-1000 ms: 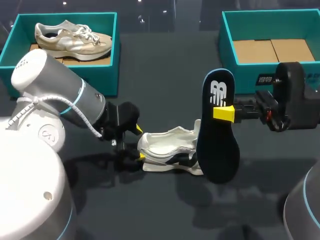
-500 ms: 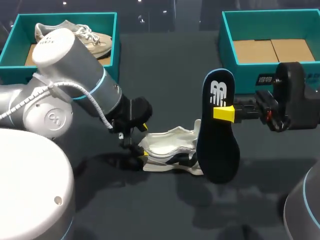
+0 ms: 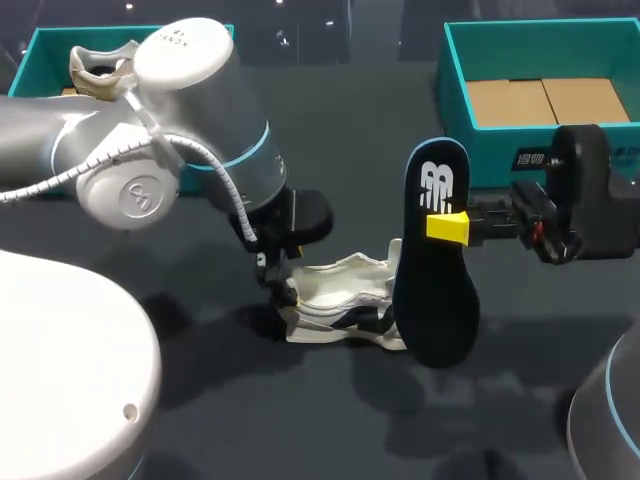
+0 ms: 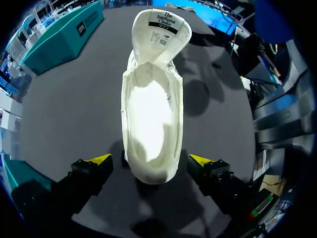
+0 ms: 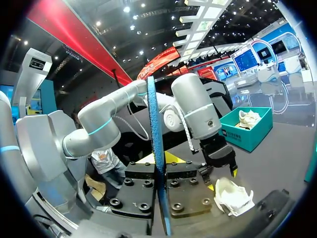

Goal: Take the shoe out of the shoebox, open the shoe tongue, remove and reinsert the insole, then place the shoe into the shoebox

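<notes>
Shoe (image 3: 340, 300) lies on table (image 3: 330, 140), heel between spread fingers of left gripper (image 4: 149, 159), which should stay open and rise off it toward the shoe's opening before right gripper (image 5: 158, 158), pinching upright insole (image 3: 435, 290), feeds it in toe-first.

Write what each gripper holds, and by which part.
Right gripper: the insole, pinched across its faces near the upper end. Left gripper: nothing; open astride the shoe heel.
</notes>
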